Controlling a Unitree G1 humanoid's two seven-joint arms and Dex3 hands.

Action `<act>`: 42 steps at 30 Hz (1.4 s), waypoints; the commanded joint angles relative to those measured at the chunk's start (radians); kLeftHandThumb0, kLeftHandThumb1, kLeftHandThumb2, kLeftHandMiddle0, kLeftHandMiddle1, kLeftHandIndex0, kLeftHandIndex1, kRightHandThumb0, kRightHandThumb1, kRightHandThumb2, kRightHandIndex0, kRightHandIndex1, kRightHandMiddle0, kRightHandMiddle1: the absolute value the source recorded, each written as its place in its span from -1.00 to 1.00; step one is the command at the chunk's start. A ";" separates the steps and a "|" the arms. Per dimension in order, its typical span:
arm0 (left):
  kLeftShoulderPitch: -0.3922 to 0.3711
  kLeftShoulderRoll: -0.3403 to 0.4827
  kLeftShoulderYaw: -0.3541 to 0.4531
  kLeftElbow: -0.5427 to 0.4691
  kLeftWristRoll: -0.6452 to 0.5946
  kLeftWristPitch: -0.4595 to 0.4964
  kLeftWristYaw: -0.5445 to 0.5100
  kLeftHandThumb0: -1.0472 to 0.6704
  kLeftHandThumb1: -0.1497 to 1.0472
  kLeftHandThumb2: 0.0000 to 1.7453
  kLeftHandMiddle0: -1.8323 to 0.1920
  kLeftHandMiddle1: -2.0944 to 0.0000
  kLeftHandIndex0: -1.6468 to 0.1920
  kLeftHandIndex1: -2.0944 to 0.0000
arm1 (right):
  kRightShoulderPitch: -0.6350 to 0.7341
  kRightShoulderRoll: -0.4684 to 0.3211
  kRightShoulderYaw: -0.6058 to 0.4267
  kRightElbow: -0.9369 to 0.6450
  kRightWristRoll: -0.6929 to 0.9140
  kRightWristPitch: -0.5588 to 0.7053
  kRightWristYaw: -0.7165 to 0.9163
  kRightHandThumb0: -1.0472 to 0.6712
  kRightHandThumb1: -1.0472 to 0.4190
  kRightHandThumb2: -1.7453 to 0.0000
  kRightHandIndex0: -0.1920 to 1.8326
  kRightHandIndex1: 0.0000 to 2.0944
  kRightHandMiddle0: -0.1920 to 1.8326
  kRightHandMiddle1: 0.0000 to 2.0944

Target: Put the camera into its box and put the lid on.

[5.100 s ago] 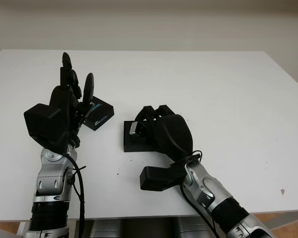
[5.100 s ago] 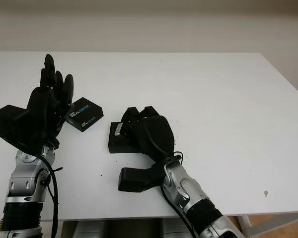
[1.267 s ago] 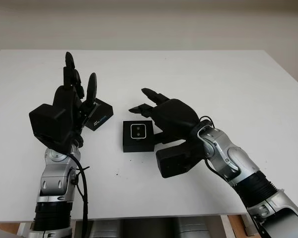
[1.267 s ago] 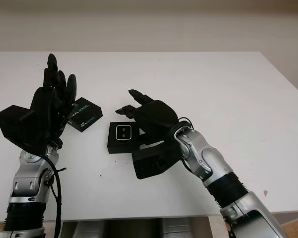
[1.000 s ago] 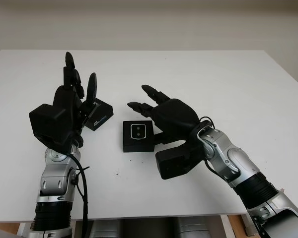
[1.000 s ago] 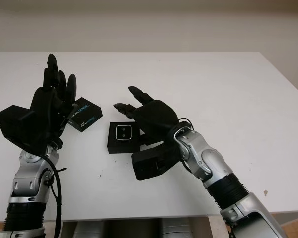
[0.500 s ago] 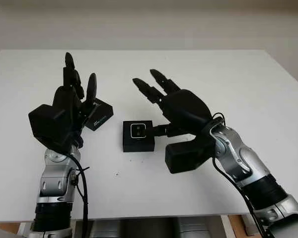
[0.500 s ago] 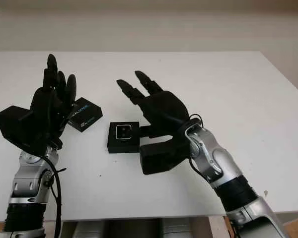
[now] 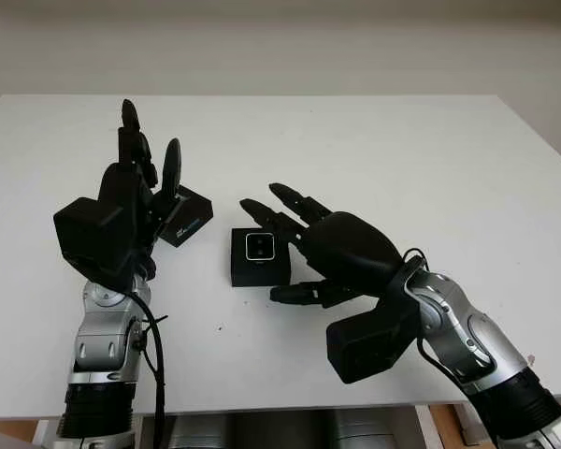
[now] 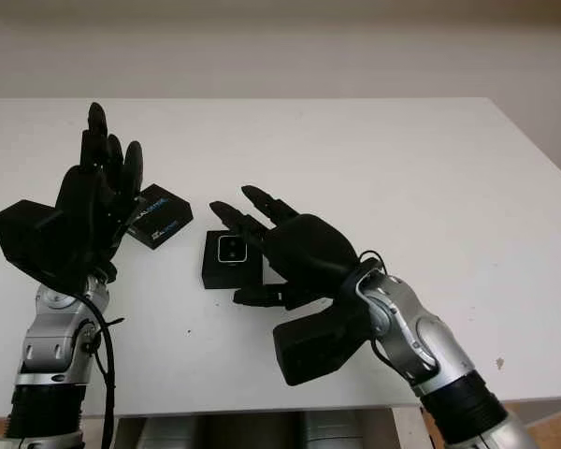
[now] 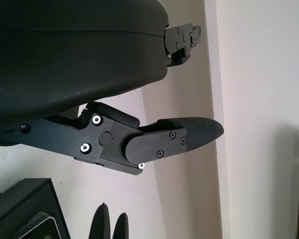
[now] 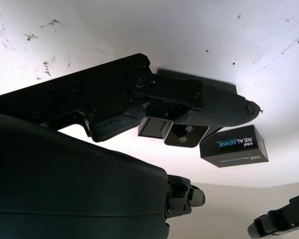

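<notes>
Camera (image 9: 261, 246) sticking up out of its box (image 9: 260, 269) mid-table, lens up. Right hand (image 9: 341, 251) open just beside the box, holding nothing. Lid (image 9: 185, 216) flat on the table behind the raised, open left hand (image 9: 122, 210), waiting to go on.

A broad white counter (image 9: 374, 140) stretches out ahead, its far edge meeting a plain pale wall (image 9: 280, 47). Small dark specks (image 9: 221, 328) mark its surface near the front edge. Soft, even light falls across it, casting faint shadows.
</notes>
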State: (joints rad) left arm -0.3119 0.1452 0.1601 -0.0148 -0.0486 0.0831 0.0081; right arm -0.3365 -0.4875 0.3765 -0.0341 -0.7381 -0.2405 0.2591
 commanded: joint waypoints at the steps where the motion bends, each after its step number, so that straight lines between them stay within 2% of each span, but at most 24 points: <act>1: -0.002 0.004 0.000 -0.016 0.000 -0.002 0.000 -0.45 1.00 -0.37 1.00 1.00 1.00 1.00 | -0.001 -0.005 0.002 0.008 -0.011 -0.012 -0.012 -0.82 -1.00 0.21 -0.94 -0.96 -0.86 -0.94; 23: 0.013 0.003 0.004 -0.043 -0.009 0.007 -0.006 -0.45 1.00 -0.38 1.00 1.00 1.00 1.00 | -0.087 0.038 0.056 0.263 -0.077 -0.015 -0.103 -0.83 -1.00 0.27 -0.88 -0.94 -0.76 -0.92; 42: 0.021 -0.003 0.001 -0.054 -0.003 0.013 0.002 -0.44 1.00 -0.36 1.00 1.00 1.00 1.00 | -0.067 -0.002 0.103 0.191 -0.112 -0.073 -0.055 -0.86 -1.00 0.21 -0.89 -0.95 -0.79 -0.95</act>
State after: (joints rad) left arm -0.2974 0.1440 0.1613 -0.0469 -0.0502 0.0959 0.0075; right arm -0.4060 -0.4838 0.4691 0.1786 -0.8463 -0.3012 0.2010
